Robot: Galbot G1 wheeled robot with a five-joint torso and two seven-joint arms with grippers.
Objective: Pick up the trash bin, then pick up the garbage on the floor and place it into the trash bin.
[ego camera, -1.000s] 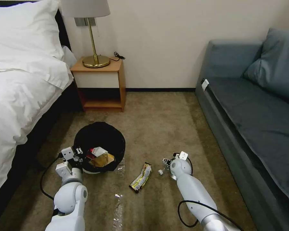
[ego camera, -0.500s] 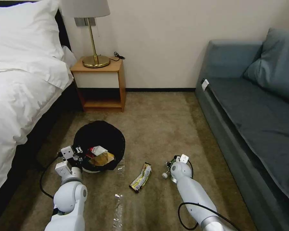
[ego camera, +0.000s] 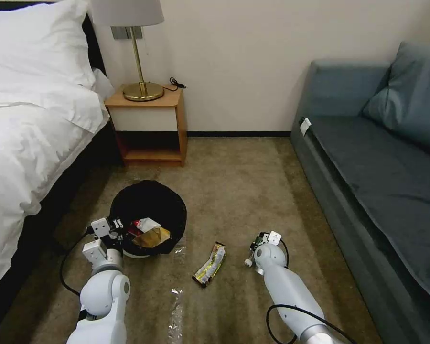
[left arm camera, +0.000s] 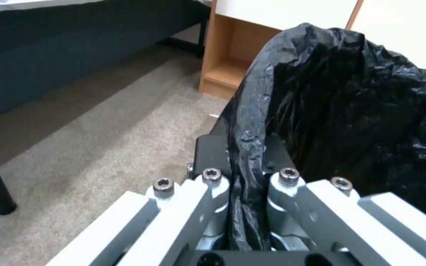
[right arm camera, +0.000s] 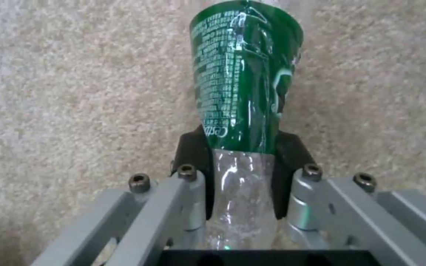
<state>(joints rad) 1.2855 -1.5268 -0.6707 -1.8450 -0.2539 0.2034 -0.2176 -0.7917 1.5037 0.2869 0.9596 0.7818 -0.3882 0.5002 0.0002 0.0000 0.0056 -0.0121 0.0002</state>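
Since the earlier frames the right gripper had drawn back a little toward the robot and lower in the head view, and had just closed on the bottle. The trash bin and the left gripper had not moved.

In the right wrist view, the black pads were closed on the clear neck part of the bottle, and its green label pointed straight away from the gripper, so the long axis ran in line with the fingers. The carpet lay under it (whether the bottle was touching it, I cannot tell).

The left gripper was clamped on the rim of the bin, over the black liner bag. The bin stood to the left of the bottle, well apart from it, with the yellow-black wrapper lying on the floor between them. I judge that the right arm must carry the bottle leftward across this wrapper to reach the opening of the bin.
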